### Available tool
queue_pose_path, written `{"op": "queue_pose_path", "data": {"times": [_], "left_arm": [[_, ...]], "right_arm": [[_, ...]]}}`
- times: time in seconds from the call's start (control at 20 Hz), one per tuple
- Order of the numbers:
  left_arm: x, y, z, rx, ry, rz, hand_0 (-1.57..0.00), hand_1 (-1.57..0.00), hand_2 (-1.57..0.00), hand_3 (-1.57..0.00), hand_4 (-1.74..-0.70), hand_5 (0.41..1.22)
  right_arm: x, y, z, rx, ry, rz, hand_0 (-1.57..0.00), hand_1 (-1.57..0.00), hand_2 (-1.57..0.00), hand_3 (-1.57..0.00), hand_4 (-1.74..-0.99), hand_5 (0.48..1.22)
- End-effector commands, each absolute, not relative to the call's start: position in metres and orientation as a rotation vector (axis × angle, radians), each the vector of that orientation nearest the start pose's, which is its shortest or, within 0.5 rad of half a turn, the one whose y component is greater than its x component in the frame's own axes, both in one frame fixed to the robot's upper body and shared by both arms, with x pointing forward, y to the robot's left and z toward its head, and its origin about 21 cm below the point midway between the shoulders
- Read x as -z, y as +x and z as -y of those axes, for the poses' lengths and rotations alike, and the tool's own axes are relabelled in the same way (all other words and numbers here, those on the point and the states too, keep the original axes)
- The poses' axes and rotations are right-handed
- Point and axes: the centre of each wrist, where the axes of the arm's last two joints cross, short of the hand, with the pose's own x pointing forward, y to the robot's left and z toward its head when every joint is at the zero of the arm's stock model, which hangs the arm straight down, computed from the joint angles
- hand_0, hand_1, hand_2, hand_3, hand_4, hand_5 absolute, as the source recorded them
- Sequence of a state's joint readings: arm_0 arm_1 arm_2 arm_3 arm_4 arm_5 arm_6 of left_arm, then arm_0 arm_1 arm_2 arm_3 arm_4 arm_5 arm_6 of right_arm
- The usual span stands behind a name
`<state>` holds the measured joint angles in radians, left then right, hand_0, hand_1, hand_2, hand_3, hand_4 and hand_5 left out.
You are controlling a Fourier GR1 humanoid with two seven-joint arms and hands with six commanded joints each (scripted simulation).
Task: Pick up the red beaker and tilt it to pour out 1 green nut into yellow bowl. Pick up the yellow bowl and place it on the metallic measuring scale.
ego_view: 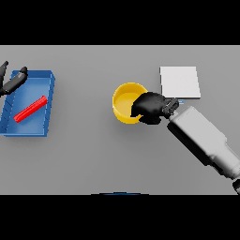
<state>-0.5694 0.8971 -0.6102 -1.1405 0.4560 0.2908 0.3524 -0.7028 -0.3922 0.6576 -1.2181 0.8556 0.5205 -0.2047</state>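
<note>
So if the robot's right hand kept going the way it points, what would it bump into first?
The right hand points leftward, and it is already at the yellow bowl, so probably the bowl itself.

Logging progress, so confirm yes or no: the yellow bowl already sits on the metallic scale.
No: the yellow bowl rests on the grey table left of the scale, with the right hand at its rim.

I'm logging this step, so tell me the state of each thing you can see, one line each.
yellow bowl: upright on the table, right hand at its rim, no nut visible inside.
right hand: fingers curled over the bowl's right rim.
red beaker: lying on its side in the blue tray.
blue tray: flat on the table, holding the beaker.
measuring scale: nothing on it.
left hand: over the tray's far left corner, holding nothing.
</note>
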Motion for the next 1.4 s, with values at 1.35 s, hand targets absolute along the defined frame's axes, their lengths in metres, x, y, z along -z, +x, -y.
{"op": "queue_pose_path", "data": {"times": [1.35], "left_arm": [[-0.106,0.346,-0.339,0.406,0.601,1.099,0.0,0.0,0.0,0.0,-0.72,0.72]], "right_arm": [[-0.1,0.413,0.256,-1.737,-0.755,1.201,-1.57,-1.57,-1.49,-1.2,-1.741,1.221]]}}
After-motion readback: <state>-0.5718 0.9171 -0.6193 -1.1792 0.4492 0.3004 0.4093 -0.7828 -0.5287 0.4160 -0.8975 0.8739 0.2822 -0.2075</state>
